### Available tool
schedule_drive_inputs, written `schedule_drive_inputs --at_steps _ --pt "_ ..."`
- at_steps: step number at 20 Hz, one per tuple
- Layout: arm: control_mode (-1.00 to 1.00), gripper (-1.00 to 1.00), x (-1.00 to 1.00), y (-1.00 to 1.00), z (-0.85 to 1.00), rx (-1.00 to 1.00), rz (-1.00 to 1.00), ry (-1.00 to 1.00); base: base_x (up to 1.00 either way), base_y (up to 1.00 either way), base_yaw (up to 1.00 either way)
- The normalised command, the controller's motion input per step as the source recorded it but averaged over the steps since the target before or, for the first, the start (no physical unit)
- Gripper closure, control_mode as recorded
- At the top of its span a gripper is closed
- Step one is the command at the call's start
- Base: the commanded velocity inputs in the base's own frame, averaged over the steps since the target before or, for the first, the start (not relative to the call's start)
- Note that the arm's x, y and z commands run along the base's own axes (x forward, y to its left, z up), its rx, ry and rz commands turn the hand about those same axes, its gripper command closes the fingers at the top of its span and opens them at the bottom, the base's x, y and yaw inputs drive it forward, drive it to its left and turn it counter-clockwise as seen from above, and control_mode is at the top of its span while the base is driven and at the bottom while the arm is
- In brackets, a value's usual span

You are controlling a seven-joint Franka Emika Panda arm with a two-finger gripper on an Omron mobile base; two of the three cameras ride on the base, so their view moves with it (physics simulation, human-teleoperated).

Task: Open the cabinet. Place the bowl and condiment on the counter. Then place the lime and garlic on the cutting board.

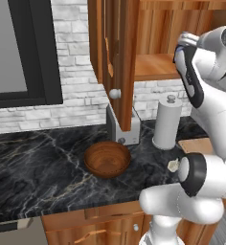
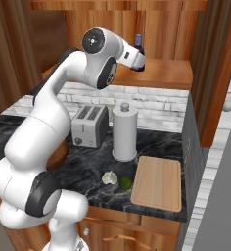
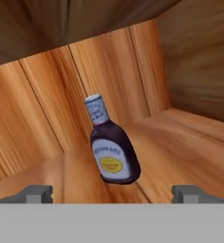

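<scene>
The cabinet (image 1: 120,52) stands open, its door swung out over the counter (image 1: 38,162). The condiment (image 3: 111,149), a dark bottle with a blue cap and pale label, stands on the cabinet shelf (image 3: 185,137). My gripper (image 3: 112,192) is open just in front of it, one fingertip to each side, not touching it. From the right, the bottle's cap (image 2: 137,38) shows behind my hand. The bowl (image 1: 107,159) rests on the counter. The garlic (image 2: 108,177) and lime (image 2: 125,183) lie side by side on the counter, just left of the bare cutting board (image 2: 157,182).
A toaster (image 2: 90,126) and a tall paper-towel roll (image 2: 125,131) stand at the back of the counter below the cabinet. The open door's knob (image 1: 115,94) hangs above the bowl. A dark window (image 1: 19,52) is on the left wall.
</scene>
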Motion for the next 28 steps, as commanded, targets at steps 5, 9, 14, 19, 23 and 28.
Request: schedule_drive_inputs --at_steps 5,9,14,19,23,28 --pt "-1.0 -1.0 0.34 -0.04 0.0 0.0 0.0 0.0 0.0 0.0 0.0" --pt "-1.0 -1.0 0.35 -0.1 0.0 0.0 0.01 0.01 0.0 0.0 0.0" --pt "-1.0 -1.0 0.3 -0.07 0.0 0.0 0.01 0.01 0.0 0.0 0.0" --pt "-1.0 -1.0 0.25 -0.08 0.0 0.0 0.01 0.0 0.0 0.0 0.0" --pt "-1.0 -1.0 0.24 -0.1 0.0 0.0 0.02 0.0 0.0 0.0 0.0" --pt "-1.0 -1.0 0.25 -0.07 0.0 0.0 0.02 0.0 0.0 0.0 0.0"
